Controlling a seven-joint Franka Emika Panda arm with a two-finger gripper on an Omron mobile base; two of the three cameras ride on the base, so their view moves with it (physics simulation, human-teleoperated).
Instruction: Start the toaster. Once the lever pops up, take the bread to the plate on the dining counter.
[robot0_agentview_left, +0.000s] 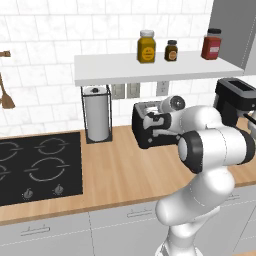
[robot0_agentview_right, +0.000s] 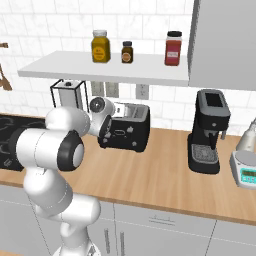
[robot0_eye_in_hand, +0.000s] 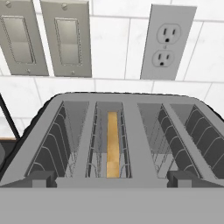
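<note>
one bread slice (robot0_eye_in_hand: 113, 144) stands on edge in the toaster (robot0_eye_in_hand: 112, 140); hand (robot0_eye_in_hand: 112, 178) spread just over its slots

Legible text: none in any view.
Yellow jar (robot0_agentview_left: 146, 46): label on its front, dark blurred mark, not readable.
Small brown jar (robot0_agentview_left: 171, 50): label too small to read.
Red jar (robot0_agentview_left: 211, 44): pale label, no characters resolvable.
Kitchen scale (robot0_agentview_right: 247, 173): green display panel with small buttons beside it, no digits readable.
Toaster (robot0_agentview_right: 125, 127): small controls on its front, no markings readable.
Hob (robot0_agentview_left: 40, 167): ring outlines and two knobs, no symbols readable.
Wall switches (robot0_eye_in_hand: 43, 37): blank plates.
Wall outlet (robot0_eye_in_hand: 167, 41): blank plate, no lettering.
</note>
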